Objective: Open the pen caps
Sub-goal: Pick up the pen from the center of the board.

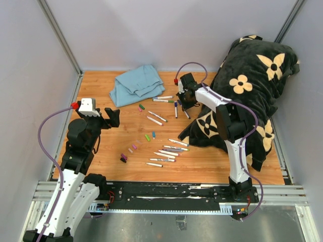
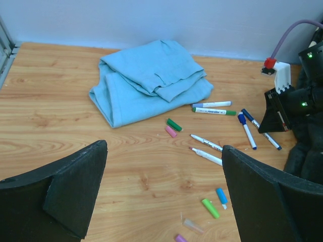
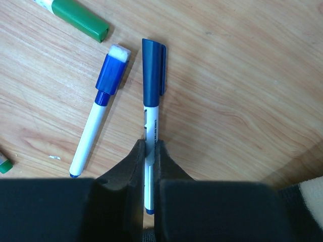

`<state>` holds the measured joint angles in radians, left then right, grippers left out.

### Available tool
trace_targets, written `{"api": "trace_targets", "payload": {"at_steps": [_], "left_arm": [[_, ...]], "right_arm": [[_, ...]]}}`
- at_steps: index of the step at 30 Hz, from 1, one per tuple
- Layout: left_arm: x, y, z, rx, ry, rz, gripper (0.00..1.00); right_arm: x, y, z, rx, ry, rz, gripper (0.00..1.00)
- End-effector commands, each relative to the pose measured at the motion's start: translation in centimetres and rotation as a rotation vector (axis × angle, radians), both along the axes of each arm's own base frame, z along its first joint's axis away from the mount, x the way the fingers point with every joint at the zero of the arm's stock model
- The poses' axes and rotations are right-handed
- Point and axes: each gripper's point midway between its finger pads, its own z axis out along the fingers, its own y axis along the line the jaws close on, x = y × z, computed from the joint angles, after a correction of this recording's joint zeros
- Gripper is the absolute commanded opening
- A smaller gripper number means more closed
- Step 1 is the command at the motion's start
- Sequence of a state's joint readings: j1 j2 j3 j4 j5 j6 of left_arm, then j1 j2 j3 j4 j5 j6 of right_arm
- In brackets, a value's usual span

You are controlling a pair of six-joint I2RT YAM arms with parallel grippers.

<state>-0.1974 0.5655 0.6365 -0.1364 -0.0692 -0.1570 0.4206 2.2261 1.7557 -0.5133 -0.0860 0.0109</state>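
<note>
Right up close, the right claw (image 3: 150,151) has its two black fingers squeezed together on a thin white pen (image 3: 151,118), which lies flat on the wooden table (image 1: 101,161). The dark blue cap (image 3: 152,68) is on the far end of that pen, well away from the fingers. A second pen (image 3: 93,136) with a brighter blue cap (image 3: 112,75) lies just beside it, not touching.

The left claw (image 2: 164,151) hangs over the left side of the table with its fingers wide apart and nothing in them. Some loose caps, like a green one (image 2: 174,124) and a pink one (image 2: 171,131), lie near the blue cloth (image 2: 151,80).

What could go wrong? The claw holds only a skinny bit of the pen, so the pen might slip or swing when it goes up. It could bump the second pen too. The cap looks tight (it needs a pull from the other claw), and that claw is far off.
</note>
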Motion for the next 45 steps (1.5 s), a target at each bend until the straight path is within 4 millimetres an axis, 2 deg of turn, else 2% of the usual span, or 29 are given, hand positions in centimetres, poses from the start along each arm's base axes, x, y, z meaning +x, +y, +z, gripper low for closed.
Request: {"api": "trace_targets", "payload": {"at_steps": [1, 10, 16, 18, 23, 28, 32, 34, 37, 45], "left_arm": [[0.2, 0.1, 0.6, 0.011, -0.029, 0.001, 0.99], [0.1, -1.2, 0.6, 0.003, -0.031, -0.070, 0.99], [-0.1, -3.1, 0.6, -0.045, -0.026, -0.169, 0.99], [-0.2, -3.8, 0.8, -0.077, -0.023, -0.204, 0.99], [-0.9, -6.6, 1.0, -0.264, -0.013, -0.325, 0.99], [-2.1, -10.0, -0.3, -0.540, 0.017, -0.503, 0.99], [-2.0, -11.5, -1.5, -0.583, 0.055, -0.522, 0.99], [-2.4, -13.0, -1.6, -0.578, 0.055, -0.553, 0.99], [-2.6, -14.1, -1.6, -0.600, 0.037, -0.580, 0.99], [-1.7, -14.5, -1.7, -0.720, 0.030, -0.570, 0.99]], "right_arm": [[-0.3, -0.8, 0.5, 0.037, 0.031, -0.016, 0.01], [-0.4, 0.2, 5.3, 0.172, -0.026, 0.022, 0.01], [-2.3, 2.2, 8.9, 0.328, -0.054, 0.122, 0.01], [-3.1, 2.8, 11.2, 0.381, -0.084, 0.163, 0.01], [-5.4, 4.2, 14.4, 0.523, -0.108, 0.247, 0.01], [-8.0, 5.6, 17.1, 0.686, -0.104, 0.338, 0.01], [-9.7, 6.7, 18.4, 0.800, -0.072, 0.399, 0.01], [-10.5, 7.2, 19.0, 0.852, -0.053, 0.438, 0.01], [-11.4, 7.7, 19.7, 0.911, -0.024, 0.475, 0.01], [-12.6, 8.5, 20.4, 0.973, 0.004, 0.524, 0.01]]}}
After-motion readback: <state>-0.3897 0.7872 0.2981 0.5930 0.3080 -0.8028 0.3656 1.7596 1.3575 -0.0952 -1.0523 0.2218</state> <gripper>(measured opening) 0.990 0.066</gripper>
